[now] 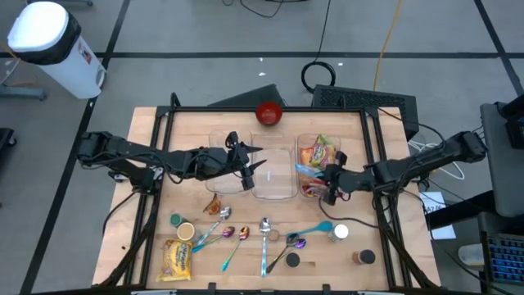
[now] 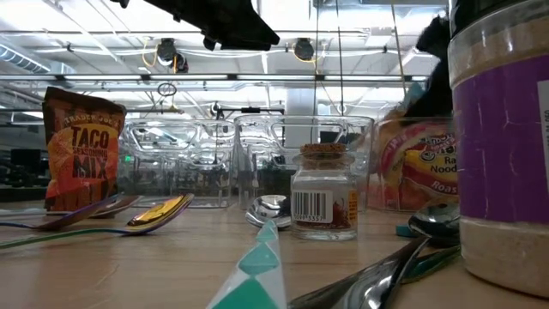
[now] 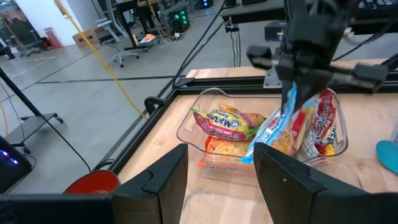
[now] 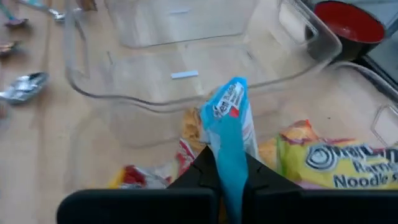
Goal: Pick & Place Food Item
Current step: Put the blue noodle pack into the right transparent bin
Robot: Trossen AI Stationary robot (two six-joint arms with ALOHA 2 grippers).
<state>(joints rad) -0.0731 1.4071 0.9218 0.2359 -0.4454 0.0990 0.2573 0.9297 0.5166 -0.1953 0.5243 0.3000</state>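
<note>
A clear bin (image 1: 321, 146) at the table's right holds several food packets, among them a yellow ramen pack (image 3: 225, 121). A blue-and-white packet (image 4: 229, 124) hangs over that bin, with my right gripper (image 4: 229, 173) shut on it; the high view shows this gripper (image 1: 329, 187) at the bin's near right. My left gripper (image 3: 221, 180) is open with nothing between its fingers. It hovers over the left clear bin (image 1: 219, 144) and points toward the right one. My right gripper pinches one end of the blue-and-white packet (image 4: 227, 163) between its two fingers. The fingers slant down from the table's right side. The packet hangs tilted below them (image 3: 273, 130), and its lower end (image 3: 249, 155) is over the bin's left rim, clear of the other packets.
A third clear bin (image 1: 274, 192) stands between the two. A red bowl (image 1: 268, 113) sits at the far edge. Spoons (image 1: 264, 229), a taco mix packet (image 1: 178, 258), small jars (image 2: 324, 193) and lids lie along the near side.
</note>
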